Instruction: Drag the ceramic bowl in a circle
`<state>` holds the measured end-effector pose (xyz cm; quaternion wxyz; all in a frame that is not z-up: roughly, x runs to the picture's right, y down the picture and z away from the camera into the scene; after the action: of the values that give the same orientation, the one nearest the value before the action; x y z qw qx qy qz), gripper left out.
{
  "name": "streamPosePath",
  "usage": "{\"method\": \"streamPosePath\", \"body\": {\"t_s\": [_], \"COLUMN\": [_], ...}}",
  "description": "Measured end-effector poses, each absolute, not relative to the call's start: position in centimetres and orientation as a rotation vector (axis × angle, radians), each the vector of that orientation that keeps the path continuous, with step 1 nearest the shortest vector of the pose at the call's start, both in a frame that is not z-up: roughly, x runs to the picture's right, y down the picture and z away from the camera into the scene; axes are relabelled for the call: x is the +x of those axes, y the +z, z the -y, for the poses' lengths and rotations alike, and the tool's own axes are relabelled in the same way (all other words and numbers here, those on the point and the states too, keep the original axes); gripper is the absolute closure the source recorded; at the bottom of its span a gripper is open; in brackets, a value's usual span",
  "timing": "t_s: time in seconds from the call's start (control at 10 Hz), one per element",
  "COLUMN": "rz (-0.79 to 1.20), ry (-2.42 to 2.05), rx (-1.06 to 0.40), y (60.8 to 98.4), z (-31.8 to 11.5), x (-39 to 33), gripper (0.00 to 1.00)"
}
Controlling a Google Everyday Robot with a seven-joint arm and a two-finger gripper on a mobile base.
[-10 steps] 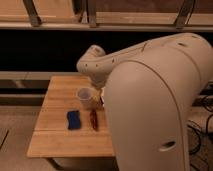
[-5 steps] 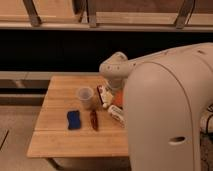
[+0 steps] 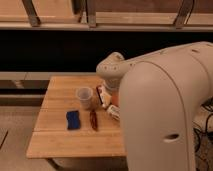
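- The big white arm (image 3: 160,110) fills the right of the scene. The gripper is somewhere beneath it, right of the cup (image 3: 84,97) and hidden from us, so we cannot tell how wide it stands or whether it has hold of anything.
- The ceramic bowl (image 3: 114,100) shows only as an orange-red sliver at the arm's edge. It sits on the right part of the table (image 3: 55,145), near the cup.
- First worry: the cup is light-looking and stands close on the bowl's left. We judge that a circle swung leftward tips it or shoves it along.
- Second: white-and-red shapes (image 3: 104,96) crowd right against the bowl. We cannot say what they are, but anything loose there gets ploughed around with the bowl.
- Third: the brown strip (image 3: 93,120) and the blue pad (image 3: 73,119) lie nearer to us and to the left. A wide loop on the near side may catch the strip first.
- Fourth: the table's right edge is covered by the arm, so we cannot see how much room a rightward sweep has.
- Last: with the contact unseen, a shallow bowl may slip free mid-circle and stay behind.
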<state>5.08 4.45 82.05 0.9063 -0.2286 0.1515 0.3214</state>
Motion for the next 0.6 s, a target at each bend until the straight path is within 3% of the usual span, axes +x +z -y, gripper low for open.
{"method": "streamPosePath", "body": {"t_s": [0.6], "rz": [-0.461], "ry": [0.699], "rx": [-0.487], "y": [83.8], "z": [-6.9], "x": [13.8], "gripper": [0.2]}}
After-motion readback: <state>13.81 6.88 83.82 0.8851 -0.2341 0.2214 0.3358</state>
